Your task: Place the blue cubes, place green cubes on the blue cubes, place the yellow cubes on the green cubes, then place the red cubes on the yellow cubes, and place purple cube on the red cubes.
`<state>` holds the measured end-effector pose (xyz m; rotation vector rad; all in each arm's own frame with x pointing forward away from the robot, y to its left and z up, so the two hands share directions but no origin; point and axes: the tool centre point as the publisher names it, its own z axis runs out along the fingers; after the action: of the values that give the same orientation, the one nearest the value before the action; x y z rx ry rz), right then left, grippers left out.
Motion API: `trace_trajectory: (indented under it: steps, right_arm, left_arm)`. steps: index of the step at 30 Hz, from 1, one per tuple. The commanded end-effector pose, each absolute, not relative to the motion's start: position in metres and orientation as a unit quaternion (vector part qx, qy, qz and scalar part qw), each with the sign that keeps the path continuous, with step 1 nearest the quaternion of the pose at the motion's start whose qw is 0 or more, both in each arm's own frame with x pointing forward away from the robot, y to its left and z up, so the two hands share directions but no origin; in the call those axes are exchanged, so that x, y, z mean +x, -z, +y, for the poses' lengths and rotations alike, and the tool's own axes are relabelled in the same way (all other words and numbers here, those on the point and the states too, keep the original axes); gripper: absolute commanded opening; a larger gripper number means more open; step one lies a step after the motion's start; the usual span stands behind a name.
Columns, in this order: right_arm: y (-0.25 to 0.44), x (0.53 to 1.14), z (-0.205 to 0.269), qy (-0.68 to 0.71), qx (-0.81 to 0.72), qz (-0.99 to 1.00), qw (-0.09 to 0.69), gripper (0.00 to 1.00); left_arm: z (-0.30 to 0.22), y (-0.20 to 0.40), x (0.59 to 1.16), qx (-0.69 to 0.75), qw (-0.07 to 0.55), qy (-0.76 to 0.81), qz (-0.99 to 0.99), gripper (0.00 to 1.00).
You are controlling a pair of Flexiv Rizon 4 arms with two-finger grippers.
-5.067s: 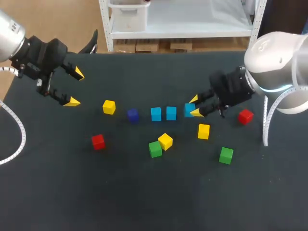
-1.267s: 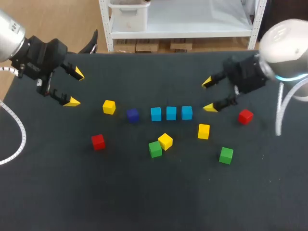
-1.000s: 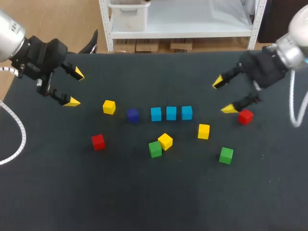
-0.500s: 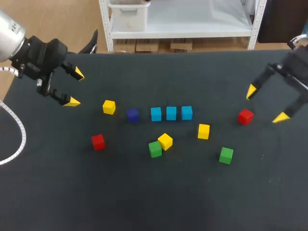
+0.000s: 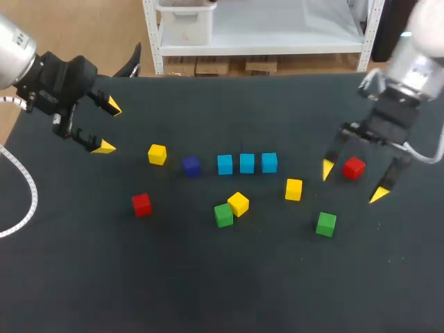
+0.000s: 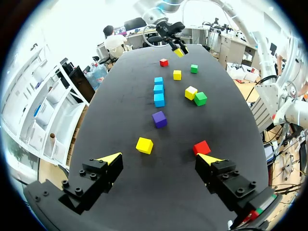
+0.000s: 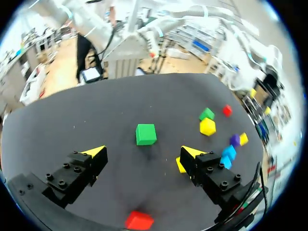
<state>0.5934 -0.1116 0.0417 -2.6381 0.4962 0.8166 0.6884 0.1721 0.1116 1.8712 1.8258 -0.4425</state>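
- Since the three blue cubes [image 5: 247,163] already lie side by side in a row mid-surface [image 5: 208,277], I judge the base layer done and a red cube due next.
- Head view: the right claw [image 5: 353,182] hangs tips-down over the right side, fingers spread wide, gripping nothing. The red cube [image 5: 354,168] lies close under it, and the green cube [image 5: 325,223] is just beyond, toward the near edge. This pose looks like a line-up for a pick.
- Head view: the left claw [image 5: 109,126] sits at the far-left edge, released and empty, well apart from every cube. It is probably parked there to leave the middle free.
- Left wrist view: nothing lies between the open fingers. A yellow cube [image 6: 144,145] and a second red cube [image 6: 202,147] lie nearest ahead, then the purple cube [image 6: 159,119], with the blue row beyond.
- Right wrist view: the green cube sits ahead of the claw, centred on the gap between the spread fingers and untouched. The red cube lies under the wrist, behind the tips, but red is the likely target.
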Motion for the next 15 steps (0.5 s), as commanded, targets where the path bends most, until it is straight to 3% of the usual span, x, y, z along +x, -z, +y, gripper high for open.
trace_trajectory:
  steps: [1, 15]
  right_arm:
    - [-0.033, 0.589, -0.097, -0.263, -0.963, 0.000, 0.061, 1.00]
    - [-0.017, 0.572, -0.088, -0.287, -0.955, 0.030, 0.066, 1.00]
  left_arm:
    - [0.173, -0.111, 0.688, 0.685, 0.245, 0.162, 0.667, 1.00]
    - [0.173, -0.111, 0.688, 0.685, 0.245, 0.162, 0.667, 1.00]
